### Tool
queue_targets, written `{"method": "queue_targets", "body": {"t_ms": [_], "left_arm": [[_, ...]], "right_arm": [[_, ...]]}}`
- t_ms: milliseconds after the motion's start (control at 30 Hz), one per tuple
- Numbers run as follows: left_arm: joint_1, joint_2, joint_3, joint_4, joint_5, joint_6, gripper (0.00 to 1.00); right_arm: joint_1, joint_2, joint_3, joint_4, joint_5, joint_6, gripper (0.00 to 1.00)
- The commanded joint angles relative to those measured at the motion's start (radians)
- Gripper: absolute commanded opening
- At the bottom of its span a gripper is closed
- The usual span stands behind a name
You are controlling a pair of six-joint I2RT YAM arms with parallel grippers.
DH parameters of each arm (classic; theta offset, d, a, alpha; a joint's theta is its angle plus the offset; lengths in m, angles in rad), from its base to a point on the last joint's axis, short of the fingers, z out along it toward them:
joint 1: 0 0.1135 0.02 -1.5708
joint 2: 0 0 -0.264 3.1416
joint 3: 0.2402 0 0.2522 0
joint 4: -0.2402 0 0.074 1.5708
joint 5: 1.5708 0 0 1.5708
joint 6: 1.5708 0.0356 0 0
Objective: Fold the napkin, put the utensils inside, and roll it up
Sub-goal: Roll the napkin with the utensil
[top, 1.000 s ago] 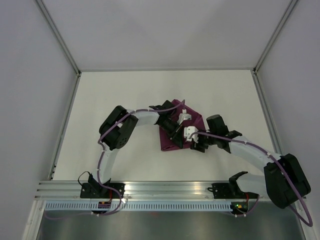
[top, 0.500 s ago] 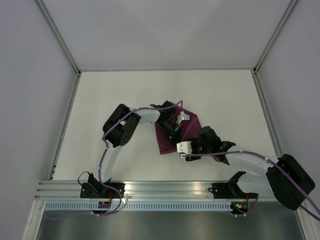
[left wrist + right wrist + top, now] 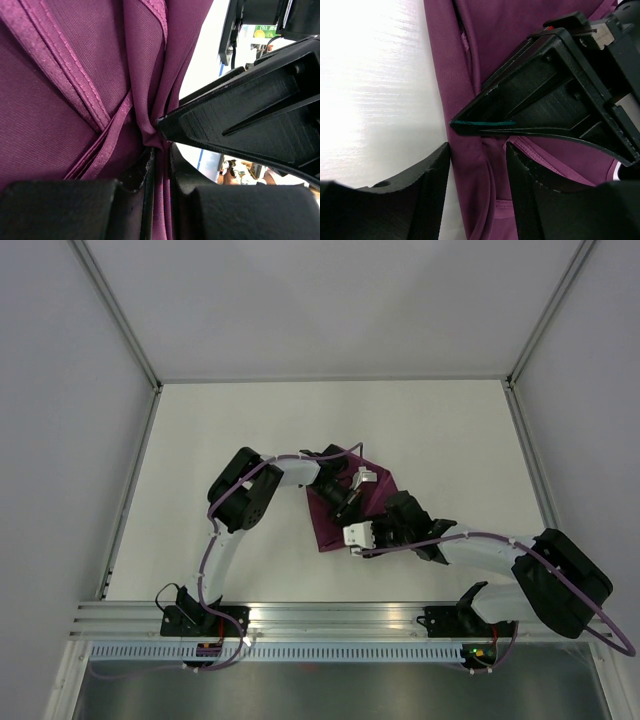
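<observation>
The magenta napkin (image 3: 325, 528) lies bunched and folded in the middle of the white table. My left gripper (image 3: 347, 498) is over its middle and is shut on a pinched fold of the cloth (image 3: 150, 135), which runs down between the fingers (image 3: 134, 175). My right gripper (image 3: 350, 537) is at the napkin's near edge, just in front of the left one. It is open, and its two fingers (image 3: 432, 172) straddle a thick fold of the napkin (image 3: 485, 165). The left gripper's black finger (image 3: 540, 95) sits just beyond that fold. The utensils are hidden or out of view.
The white table (image 3: 200, 440) is bounded by grey walls with metal frame posts at the back corners. An aluminium rail (image 3: 340, 618) carrying both arm bases runs along the near edge. Both arms reach in over the napkin, almost touching each other.
My right gripper has shifted slightly left, staying at the napkin's near edge beside the left gripper. The left gripper has stayed shut on the cloth, shifting only slightly.
</observation>
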Motion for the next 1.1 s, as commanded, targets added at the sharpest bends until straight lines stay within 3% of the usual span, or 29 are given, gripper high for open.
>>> {"method": "queue_targets", "body": {"t_ms": [0, 267, 533, 667, 867, 1067], "left_arm": [[0.013, 0.041, -0.005, -0.038, -0.045, 0.034, 0.02], [0.022, 0.055, -0.007, -0.057, -0.003, 0.068, 0.02], [0.027, 0.055, -0.008, -0.064, 0.015, 0.088, 0.02], [0.028, 0.052, -0.008, -0.066, 0.025, 0.097, 0.02], [0.034, -0.016, -0.031, -0.008, -0.012, 0.077, 0.27], [0.04, -0.112, -0.097, 0.147, -0.018, 0.005, 0.36]], "right_arm": [[0.005, 0.042, 0.015, -0.05, 0.002, -0.027, 0.55], [0.005, 0.093, 0.064, -0.184, -0.033, -0.074, 0.48], [0.005, 0.183, 0.174, -0.371, -0.07, -0.1, 0.33], [0.005, 0.217, 0.211, -0.411, -0.075, -0.071, 0.2], [0.004, 0.271, 0.257, -0.446, -0.073, -0.017, 0.07], [-0.007, 0.311, 0.311, -0.515, -0.116, -0.013, 0.02]]}}
